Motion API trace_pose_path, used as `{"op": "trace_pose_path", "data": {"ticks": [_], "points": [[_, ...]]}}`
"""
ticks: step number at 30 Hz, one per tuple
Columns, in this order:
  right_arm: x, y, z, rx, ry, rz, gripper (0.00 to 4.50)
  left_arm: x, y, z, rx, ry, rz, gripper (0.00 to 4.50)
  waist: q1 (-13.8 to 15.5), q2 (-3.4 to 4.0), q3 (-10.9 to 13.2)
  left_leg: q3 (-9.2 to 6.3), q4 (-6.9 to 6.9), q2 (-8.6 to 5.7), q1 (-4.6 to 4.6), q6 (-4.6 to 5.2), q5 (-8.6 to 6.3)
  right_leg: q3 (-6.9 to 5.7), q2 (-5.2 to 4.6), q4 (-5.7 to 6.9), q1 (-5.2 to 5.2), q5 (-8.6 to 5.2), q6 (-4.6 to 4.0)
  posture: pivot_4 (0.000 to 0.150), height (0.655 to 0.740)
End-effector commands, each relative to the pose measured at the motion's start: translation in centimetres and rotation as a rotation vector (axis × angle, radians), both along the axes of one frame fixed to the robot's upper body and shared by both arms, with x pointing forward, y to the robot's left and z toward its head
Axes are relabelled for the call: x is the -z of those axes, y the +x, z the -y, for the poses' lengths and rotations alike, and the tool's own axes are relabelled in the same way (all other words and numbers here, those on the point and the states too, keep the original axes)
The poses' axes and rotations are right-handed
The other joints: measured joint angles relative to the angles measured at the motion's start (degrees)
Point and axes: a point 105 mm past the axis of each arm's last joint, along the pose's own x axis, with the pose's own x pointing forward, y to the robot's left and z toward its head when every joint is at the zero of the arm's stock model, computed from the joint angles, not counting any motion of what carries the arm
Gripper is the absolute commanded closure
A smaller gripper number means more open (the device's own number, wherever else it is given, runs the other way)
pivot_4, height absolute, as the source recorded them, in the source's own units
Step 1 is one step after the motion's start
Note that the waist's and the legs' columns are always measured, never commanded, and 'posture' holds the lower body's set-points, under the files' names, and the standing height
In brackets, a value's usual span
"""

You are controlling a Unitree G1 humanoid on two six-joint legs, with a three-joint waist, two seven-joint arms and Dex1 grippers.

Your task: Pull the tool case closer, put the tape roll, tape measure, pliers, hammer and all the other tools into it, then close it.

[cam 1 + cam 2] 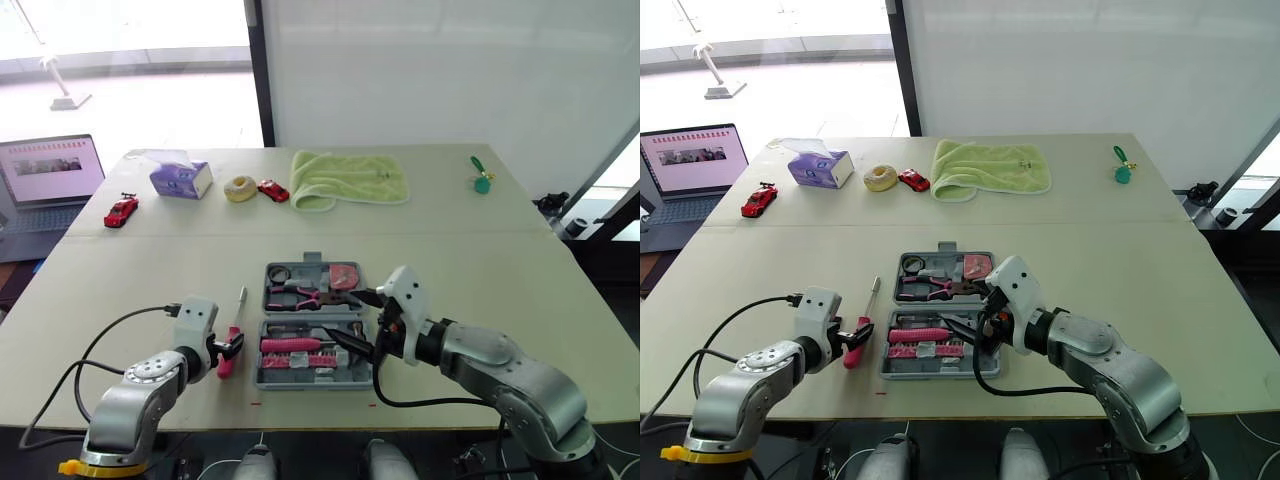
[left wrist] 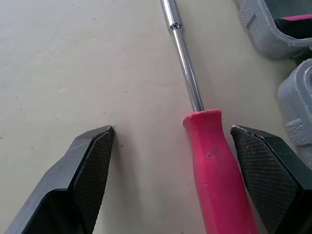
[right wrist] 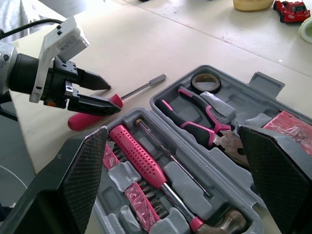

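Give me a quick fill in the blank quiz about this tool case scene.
The tool case lies ___ on the table.
The left gripper's open fingers straddle a red-handled ___.
That tool lies on the robot's ___ of the case.
The right gripper hovers open above the ___.
Missing words: open, screwdriver, left, case.

Setting: robot test lab in an office-type room | broad beige table [image 1: 500, 300] before a white partition wall [image 1: 450, 70] | open laptop [image 1: 50, 175], screen lit | staged props: red toy car [image 1: 121, 210], tissue box [image 1: 180, 179], green towel [image 1: 348, 179] | window [image 1: 120, 30] behind
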Motion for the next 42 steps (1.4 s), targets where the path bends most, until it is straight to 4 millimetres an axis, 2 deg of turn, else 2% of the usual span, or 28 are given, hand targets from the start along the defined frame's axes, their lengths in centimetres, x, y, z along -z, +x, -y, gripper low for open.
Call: {"op": "trace_pose_path", "data": {"ticks": [1,3,6,7,9,11,12,16,20,23,26,30,35,39,42], "points": [[-1.3,-0.5,-0.2,-0.01,0.023,0.05,0.0,0.0,0.0,0.0,0.009,0.003,-0.021,0.52,0.03,0.0,0.0,0.0,0.0,0.0,0.0,0.0,0.0,0.0,0.0,0.0,0.0,0.0,0.0,0.15,0.74],[-1.2,-0.5,-0.2,-0.001,0.027,0.047,0.0,0.0,0.1,-0.1,0.004,0.0,-0.028,0.52,0.01,0.0,0.0,0.0,0.0,0.0,0.0,0.0,0.0,0.0,0.0,0.0,0.0,0.0,0.01,0.15,0.74],[-1.0,-0.7,-0.3,0.009,0.036,0.041,0.0,-0.1,0.5,0.1,0.01,-0.017,-0.022,1.29,0.09,0.01,0.0,0.0,0.0,0.0,0.01,0.0,0.0,0.0,0.0,0.0,0.0,0.0,0.0,0.15,0.74],[-1.0,-0.7,-0.3,0.011,0.037,0.04,0.0,-0.2,0.6,0.2,0.021,-0.014,-0.02,1.68,0.1,0.01,0.0,0.0,0.0,0.0,0.0,0.0,0.0,0.0,0.0,0.0,0.0,0.0,-0.01,0.15,0.74],[-0.9,-0.8,-0.4,0.016,0.038,0.038,0.0,-0.2,0.9,0.3,0.014,-0.034,-0.011,2.78,0.13,0.01,0.0,0.0,0.0,0.0,-0.01,0.0,0.0,0.0,0.0,-0.02,0.01,0.0,-0.01,0.15,0.74],[-0.6,-0.9,-0.4,0.023,0.036,0.032,0.0,-0.2,1.3,0.3,-0.005,-0.061,-0.005,3.69,0.2,0.01,0.0,0.0,0.0,0.0,-0.01,0.0,0.0,0.0,0.0,-0.04,0.02,0.0,0.0,0.15,0.74],[-0.5,-0.9,-0.4,0.026,0.035,0.03,0.0,-0.2,1.5,0.2,-0.013,-0.073,-0.003,3.97,0.26,0.01,0.0,0.0,0.0,0.0,0.0,0.0,0.0,0.0,0.0,-0.04,0.03,0.0,0.0,0.15,0.74],[-0.5,-1.1,-0.4,0.032,0.037,0.029,0.0,-0.8,1.9,-0.1,0.005,-0.093,0.02,3.93,0.15,0.01,-0.01,0.0,0.01,0.0,0.0,0.0,0.0,-0.01,0.0,-0.04,0.04,0.0,-0.01,0.15,0.74],[-0.5,-1.2,-0.3,0.039,0.03,0.033,0.0,-3.0,2.6,-1.6,0.035,-0.125,0.109,3.93,0.06,-0.01,0.01,0.0,-0.02,0.0,0.0,0.0,0.0,0.0,0.0,-0.05,0.02,-0.02,-0.03,0.15,0.74],[-0.6,-1.3,0.1,0.043,0.029,0.038,0.0,-5.2,3.0,-2.6,0.082,-0.116,0.184,3.93,0.03,-0.03,0.02,0.0,-0.03,0.0,-0.04,0.0,0.0,-0.01,0.0,-0.06,-0.03,-0.02,-0.03,0.15,0.74],[-0.8,-1.4,0.9,0.033,0.011,0.048,0.0,-9.4,2.8,-3.3,0.273,-0.053,0.273,3.93,-0.03,-0.13,0.08,-0.01,-0.03,0.01,-0.05,0.0,0.0,-0.02,0.0,-0.06,-0.04,-0.04,-0.07,0.15,0.74],[-1.0,-1.4,2.0,0.015,-0.014,0.055,0.0,-12.0,1.6,-2.1,0.476,-0.031,0.241,3.93,-0.04,-0.05,0.1,0.01,-0.08,0.01,-0.12,0.0,0.0,-0.02,-0.01,-0.27,-0.03,-0.05,-0.12,0.15,0.74],[-1.2,-1.7,3.7,-0.019,-0.049,0.066,0.0,-13.6,-0.5,0.0,0.681,-0.047,0.131,3.93,-0.04,-0.09,0.15,0.02,-0.08,0.01,-0.33,0.0,0.0,-0.02,-0.01,-0.49,-0.07,-0.03,-0.11,0.15,0.74],[-1.6,-2.1,5.4,-0.076,-0.092,0.07,0.0,-13.6,-2.8,2.0,0.846,0.02,-0.052,3.93,-0.12,-0.24,0.33,0.01,-0.05,0.01,-0.38,0.0,0.0,-0.03,-0.01,-0.47,-0.09,-0.01,-0.07,0.15,0.74],[-1.8,-2.5,6.2,-0.118,-0.116,0.057,0.0,-13.3,-4.0,2.9,0.885,0.066,-0.181,3.93,-0.14,-0.21,0.35,0.02,-0.03,0.01,-0.42,0.0,0.0,-0.01,-0.01,-0.52,-0.09,-0.01,-0.09,0.15,0.74]]}}
